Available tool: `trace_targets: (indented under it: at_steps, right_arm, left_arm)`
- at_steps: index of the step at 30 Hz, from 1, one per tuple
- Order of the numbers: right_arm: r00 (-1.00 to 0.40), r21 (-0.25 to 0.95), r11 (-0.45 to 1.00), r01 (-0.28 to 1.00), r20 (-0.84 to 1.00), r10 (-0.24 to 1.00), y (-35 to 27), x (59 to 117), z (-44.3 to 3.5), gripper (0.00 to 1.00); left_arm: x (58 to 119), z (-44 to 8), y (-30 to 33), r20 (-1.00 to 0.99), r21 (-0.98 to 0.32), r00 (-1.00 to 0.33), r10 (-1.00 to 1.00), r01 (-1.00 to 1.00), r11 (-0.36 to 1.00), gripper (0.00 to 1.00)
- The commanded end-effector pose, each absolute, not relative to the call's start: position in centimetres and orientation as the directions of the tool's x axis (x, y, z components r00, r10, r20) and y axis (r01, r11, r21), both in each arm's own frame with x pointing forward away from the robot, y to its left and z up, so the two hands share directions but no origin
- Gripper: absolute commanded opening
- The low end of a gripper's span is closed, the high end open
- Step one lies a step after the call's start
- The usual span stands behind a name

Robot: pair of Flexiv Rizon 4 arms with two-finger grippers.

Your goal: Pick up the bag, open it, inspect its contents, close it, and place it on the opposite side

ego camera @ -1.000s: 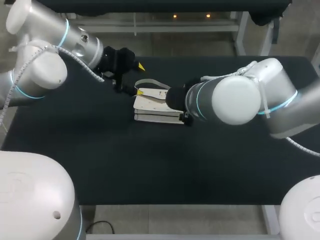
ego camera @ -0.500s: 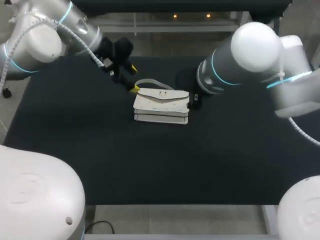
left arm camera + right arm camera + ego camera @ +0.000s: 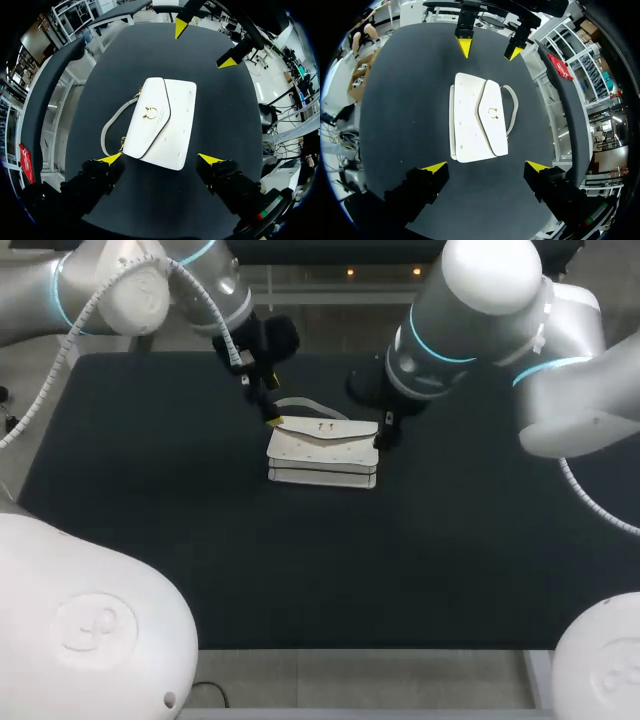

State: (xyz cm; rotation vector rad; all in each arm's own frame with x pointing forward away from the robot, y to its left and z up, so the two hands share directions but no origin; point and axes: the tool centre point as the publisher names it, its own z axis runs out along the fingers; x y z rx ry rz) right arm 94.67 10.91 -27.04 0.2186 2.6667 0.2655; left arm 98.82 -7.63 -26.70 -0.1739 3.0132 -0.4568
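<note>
A white handbag [image 3: 322,452] with a gold clasp [image 3: 151,114] and a grey strap [image 3: 300,405] lies flat and closed on the black table [image 3: 150,530]. My left gripper [image 3: 268,412] hangs open above the bag's left end. In the left wrist view its yellow tips [image 3: 111,159] straddle the near end of the bag [image 3: 160,122] without touching it. My right gripper [image 3: 384,430] is open over the bag's right end. In the right wrist view the bag [image 3: 477,117] sits just ahead of that gripper [image 3: 486,166], with my left gripper [image 3: 489,49] beyond it.
Bare black tabletop surrounds the bag on every side, with wide room toward the front edge [image 3: 340,645]. In the left wrist view my right gripper [image 3: 205,45] faces me from past the bag's far end.
My right arm has pulled up and back off the bag, uncovering its right part. My left gripper has turned almost in place by the bag's left end. The bag has stayed put.
</note>
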Motion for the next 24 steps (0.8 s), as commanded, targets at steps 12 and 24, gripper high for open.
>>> trace_targets:
  at_steps: [12,24]
  right_arm:
    - [-0.740,0.083,0.743,0.664,-0.072,0.669,10.3,97.3,-26.5,1.00]
    - [-0.550,0.130,0.535,0.835,0.153,0.821,8.7,95.4,-26.9,1.00]
  left_arm:
    - [98.8,-25.4,-6.2,0.413,-0.265,-0.677,-0.609,-0.729,0.631,1.00]
    - [96.2,-26.9,-6.7,0.457,-0.082,-0.204,-0.866,-0.979,0.188,1.00]
